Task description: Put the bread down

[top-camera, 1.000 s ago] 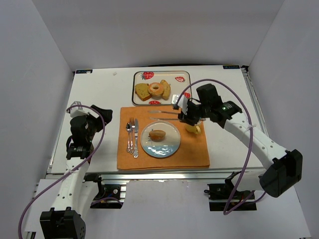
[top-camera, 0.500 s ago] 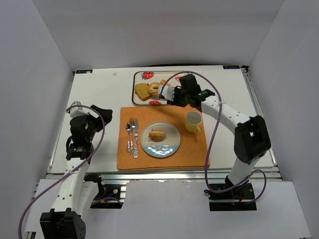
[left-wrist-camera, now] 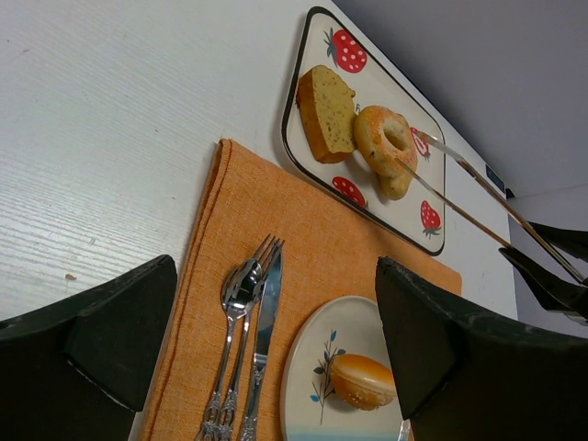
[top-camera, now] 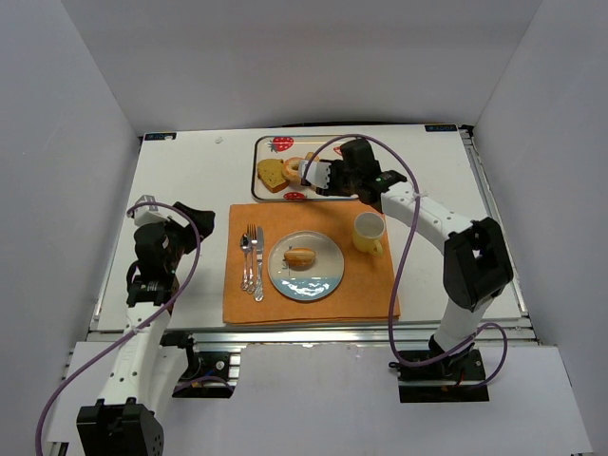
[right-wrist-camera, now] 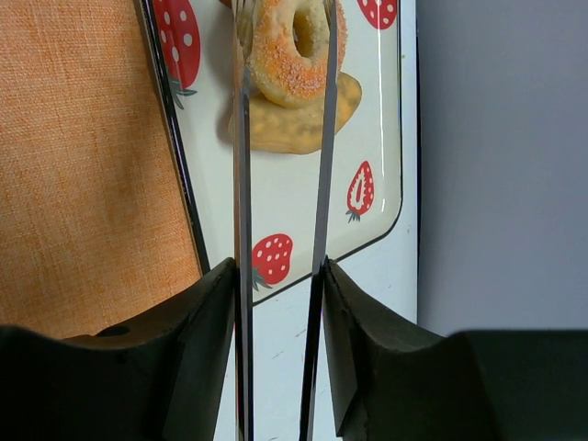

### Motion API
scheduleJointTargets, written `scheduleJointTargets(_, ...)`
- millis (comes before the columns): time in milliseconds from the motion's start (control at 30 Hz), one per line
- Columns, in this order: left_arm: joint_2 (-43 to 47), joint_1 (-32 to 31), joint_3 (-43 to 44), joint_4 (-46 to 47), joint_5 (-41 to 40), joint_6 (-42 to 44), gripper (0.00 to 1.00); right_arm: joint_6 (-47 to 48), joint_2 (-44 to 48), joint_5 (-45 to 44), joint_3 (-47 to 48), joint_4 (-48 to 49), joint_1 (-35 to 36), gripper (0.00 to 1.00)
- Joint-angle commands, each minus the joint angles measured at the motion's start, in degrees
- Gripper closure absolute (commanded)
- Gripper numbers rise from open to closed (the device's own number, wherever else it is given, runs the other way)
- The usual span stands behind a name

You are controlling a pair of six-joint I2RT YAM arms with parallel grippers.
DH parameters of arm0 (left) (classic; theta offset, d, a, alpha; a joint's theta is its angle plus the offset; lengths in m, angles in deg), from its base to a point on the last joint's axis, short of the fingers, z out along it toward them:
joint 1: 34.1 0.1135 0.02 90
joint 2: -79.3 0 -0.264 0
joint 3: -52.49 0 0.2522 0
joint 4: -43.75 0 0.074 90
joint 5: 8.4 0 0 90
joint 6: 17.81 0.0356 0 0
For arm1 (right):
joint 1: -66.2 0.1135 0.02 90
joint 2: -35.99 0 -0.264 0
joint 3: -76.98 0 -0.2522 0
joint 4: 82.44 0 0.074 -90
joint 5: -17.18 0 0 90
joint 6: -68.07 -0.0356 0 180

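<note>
A strawberry-print tray [top-camera: 344, 148] at the back holds a bread slice [top-camera: 271, 174], a sugared ring of bread [top-camera: 294, 166] and another piece under it. My right gripper [top-camera: 330, 178] is shut on metal tongs [right-wrist-camera: 242, 184]. The two tong arms reach over the tray [right-wrist-camera: 381, 138] and straddle the ring [right-wrist-camera: 276, 73]. A small round bun [top-camera: 299, 255] lies on the blue-rimmed plate [top-camera: 325, 276]. My left gripper [top-camera: 176, 233] is open and empty at the left of the placemat. Its wrist view shows the bun [left-wrist-camera: 363, 379] and ring [left-wrist-camera: 386, 138].
An orange placemat [top-camera: 370, 294] carries the plate, a fork, spoon and knife [top-camera: 252, 261] at its left, and a yellow mug [top-camera: 369, 231] at its right. White walls enclose the table on three sides.
My right arm has swung from beside the mug on the placemat back to the tray. The tongs now straddle the ring of bread. The left arm has not moved.
</note>
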Motion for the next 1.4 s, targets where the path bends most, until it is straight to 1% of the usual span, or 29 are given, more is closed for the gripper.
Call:
scheduleJointTargets(0, 0.4, -0.4, -0.2, 0.6, 0.1, -0.1, 0.02, 0.9, -0.7, -1.0, 1.1, 3.9, 0.1, 0.54)
scheduleJointTargets(200, -0.1, -0.4, -0.2, 0.9, 0.1, -0.1, 0.02, 0.2, -2.8, -1.2, 3.2, 2.9, 0.0, 0.53)
scheduleJointTargets(667, -1.3, -0.4, -0.5, 2.3, 0.3, -0.4, 0.02, 0.6, -3.9, -3.1, 1.8, 5.1, 0.0, 0.51)
scheduleJointTargets(933, -2.2, -0.4, -0.4, 3.3, 0.5, -0.5, 0.02, 1.7, -4.9, -3.1, 1.5, 4.2, 0.1, 0.51)
scheduleJointTargets(967, -2.3, -0.4, -0.4, 3.4, 0.5, -0.5, 0.02, 1.7, -5.0, -4.7, 1.5, 4.2, 0.1, 0.51)
scheduleJointTargets(1233, -2.9, -0.4, -0.3, 3.9, 0.8, -0.6, 0.02, 1.9, -5.9, -6.3, 1.6, 4.3, 0.2, 0.51)
scheduleJointTargets(1367, -3.0, -0.4, -0.3, 3.9, 0.8, -0.5, 0.02, 2.1, -6.0, -6.5, 1.6, 4.2, 0.1, 0.56)
